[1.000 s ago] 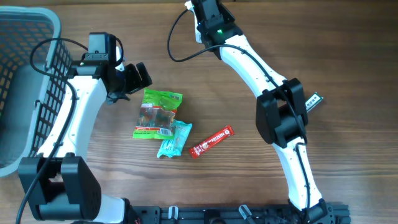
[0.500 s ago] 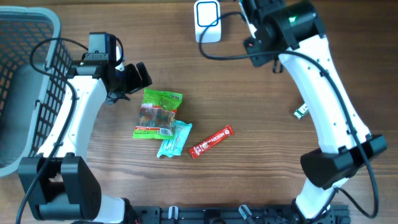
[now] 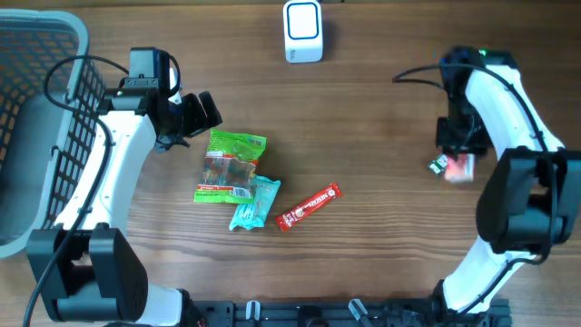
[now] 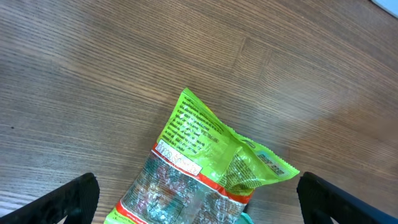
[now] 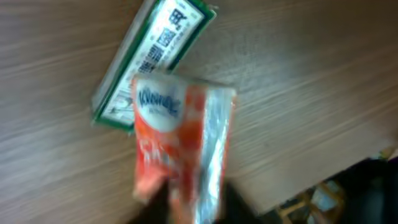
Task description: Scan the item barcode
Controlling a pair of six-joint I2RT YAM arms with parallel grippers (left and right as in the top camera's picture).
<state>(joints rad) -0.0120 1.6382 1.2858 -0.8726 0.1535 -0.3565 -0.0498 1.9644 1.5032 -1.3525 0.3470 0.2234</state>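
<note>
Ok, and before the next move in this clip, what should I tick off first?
1. Left gripper open and empty: ok, its fingers stand wide apart above the green snack bag.
2. Snack bag clear of neighbours: not ok, the teal packet meets its lower corner.
3. Snack bag's barcode visible: ok.
4. Scanner unobstructed: ok, nothing stands over it.
5. Right gripper open or shut: cannot tell, the wrist view is blurred.
6. Kleenex pack let go on the table: cannot tell; it overlaps a green-edged packet.
</note>
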